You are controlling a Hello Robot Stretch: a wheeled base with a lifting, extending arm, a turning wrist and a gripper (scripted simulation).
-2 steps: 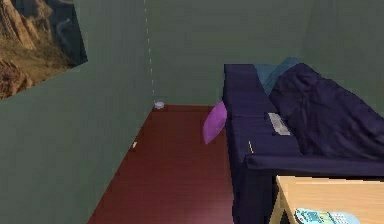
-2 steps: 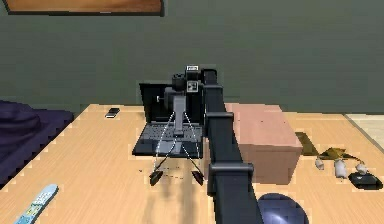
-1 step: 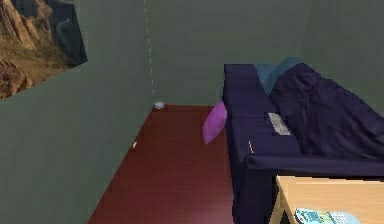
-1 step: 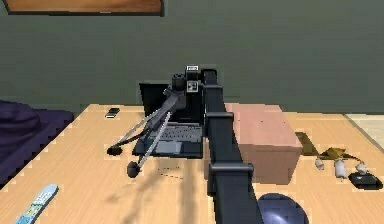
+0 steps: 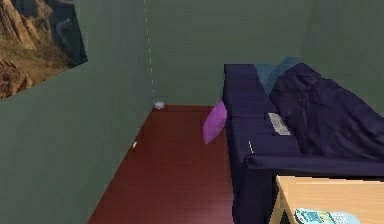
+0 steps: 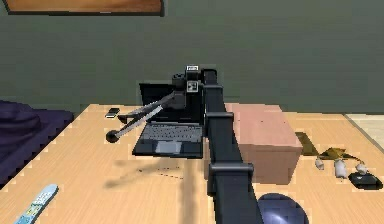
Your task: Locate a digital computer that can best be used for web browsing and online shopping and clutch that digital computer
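An open dark laptop [image 6: 166, 132] stands on the wooden desk [image 6: 110, 180] near its far edge, with its black screen facing me. My arm [image 6: 222, 140] rises from the arm side view's bottom edge across the desk. The gripper [image 6: 118, 132] reaches down and left from the arm's far end, and its thin fingers [image 6: 140, 118] cross in front of the laptop's left side. With the laptop on the desk behind the fingers, I can see that the gripper holds nothing.
A pinkish box [image 6: 262, 140] sits right of the arm, with small items [image 6: 332, 158] beyond it. A light blue remote-like thing [image 6: 36, 205] lies at the desk's front left. A dark blue bed [image 5: 300, 115] with a pink pillow [image 5: 214, 123] borders red-brown floor [image 5: 170, 165].
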